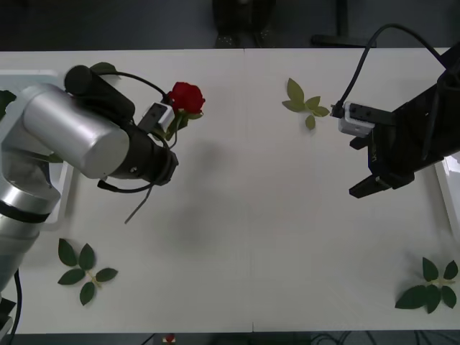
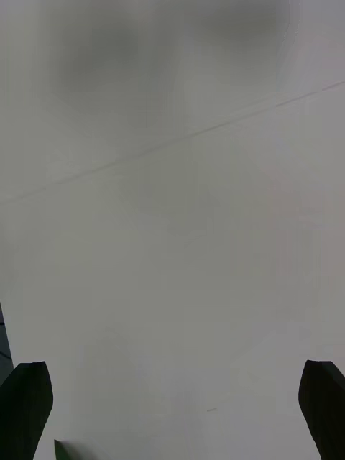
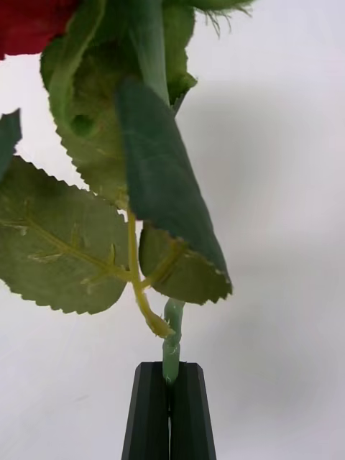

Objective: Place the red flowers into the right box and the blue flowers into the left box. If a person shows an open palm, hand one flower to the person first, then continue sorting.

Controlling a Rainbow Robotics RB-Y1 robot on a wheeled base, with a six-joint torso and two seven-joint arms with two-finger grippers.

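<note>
Closest in the left wrist view, two black fingers [image 3: 169, 413] press flat together on the pale green stem of a red rose [image 3: 29, 25], whose serrated leaves fan out just beyond them. Seen from the front, the left gripper [image 1: 167, 123] holds this rose [image 1: 187, 97] above the white table [image 1: 259, 215], left of centre, bloom pointing far and the thin stem trailing back toward the near side. No writing or brand can be read on anything.

Over on the right, the right gripper [image 1: 374, 185] hangs above bare tabletop, its black fingers [image 2: 27, 406] spread wide with nothing between them.

At the left edge lies the rim of the left box [image 1: 61, 190], partly hidden by the silver arm; a sliver of the right box [image 1: 449, 176] shows at the right edge. Loose leaf sprigs lie near left [image 1: 83, 269], near right [image 1: 431, 287] and far centre-right [image 1: 305, 106]. Between the two arms the table's middle is open.
</note>
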